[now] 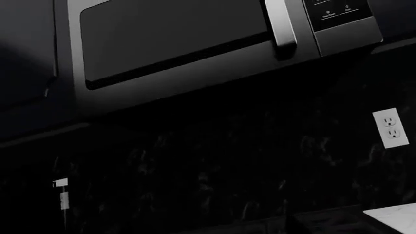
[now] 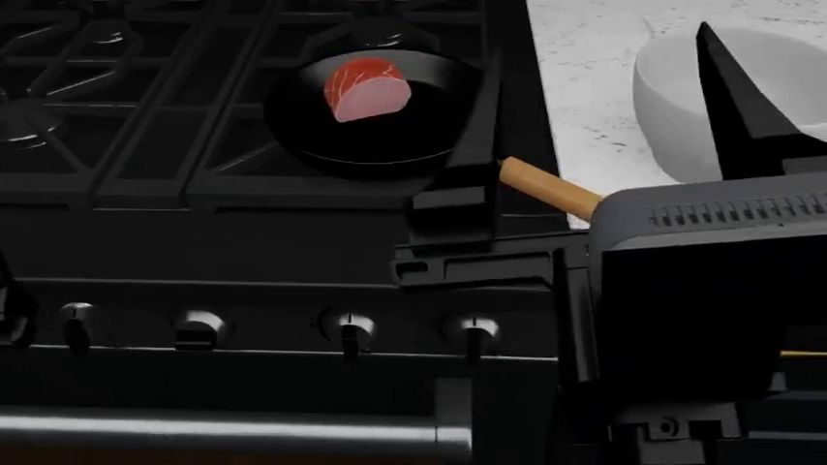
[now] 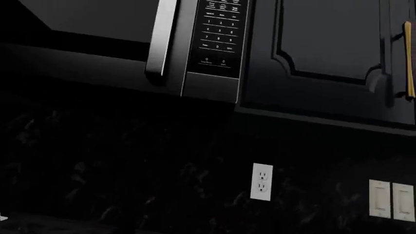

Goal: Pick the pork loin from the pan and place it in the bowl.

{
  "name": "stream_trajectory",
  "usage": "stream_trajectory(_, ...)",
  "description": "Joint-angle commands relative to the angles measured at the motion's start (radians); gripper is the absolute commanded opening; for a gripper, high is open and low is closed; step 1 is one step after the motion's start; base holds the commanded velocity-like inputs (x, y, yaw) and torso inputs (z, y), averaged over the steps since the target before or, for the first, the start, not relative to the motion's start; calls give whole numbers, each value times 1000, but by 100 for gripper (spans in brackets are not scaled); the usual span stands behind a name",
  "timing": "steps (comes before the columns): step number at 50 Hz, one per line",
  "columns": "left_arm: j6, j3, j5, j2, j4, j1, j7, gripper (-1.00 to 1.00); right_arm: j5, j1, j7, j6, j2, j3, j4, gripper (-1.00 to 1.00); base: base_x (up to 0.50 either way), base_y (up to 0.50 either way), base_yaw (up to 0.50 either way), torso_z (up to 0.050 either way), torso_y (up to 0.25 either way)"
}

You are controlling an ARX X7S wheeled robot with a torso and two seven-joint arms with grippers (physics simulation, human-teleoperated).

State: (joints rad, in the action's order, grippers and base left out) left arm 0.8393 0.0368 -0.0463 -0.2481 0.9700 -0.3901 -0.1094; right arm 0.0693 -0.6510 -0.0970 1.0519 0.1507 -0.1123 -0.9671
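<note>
Your right gripper (image 2: 601, 126) hangs wide open at mid-right of the head frame, fingers well apart, holding nothing, parked above the handle (image 2: 549, 189), not yet over the meat. The loin (image 2: 367, 88) sits in the pan (image 2: 375, 136), upper centre, red face up, pale cut side toward you, long axis running left-right. Bowl (image 2: 672, 107) waits upper right. Left gripper's out of view

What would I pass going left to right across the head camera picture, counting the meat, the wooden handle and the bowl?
pork loin → pan's wooden handle → bowl, partly hidden behind the right gripper.
</note>
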Motion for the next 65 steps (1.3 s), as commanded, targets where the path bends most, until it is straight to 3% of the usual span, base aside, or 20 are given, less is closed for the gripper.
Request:
stream_trajectory(1,6,-2,4,-3,1,-10,-3,100,21,-25,-3,48,-12,48,-30,100,0,0,0,0,0)
stream_trajectory(12,67,17,-4,-13,33,-45,-6,100,43,-36,2,72,-5,71,-36,100,283,-15,0,0,0)
stream_trajectory(65,1,-35,42,-13,12,7,-12,100,105,-25,-50,97,21,57,-50,100,311,-21,0,0,0)
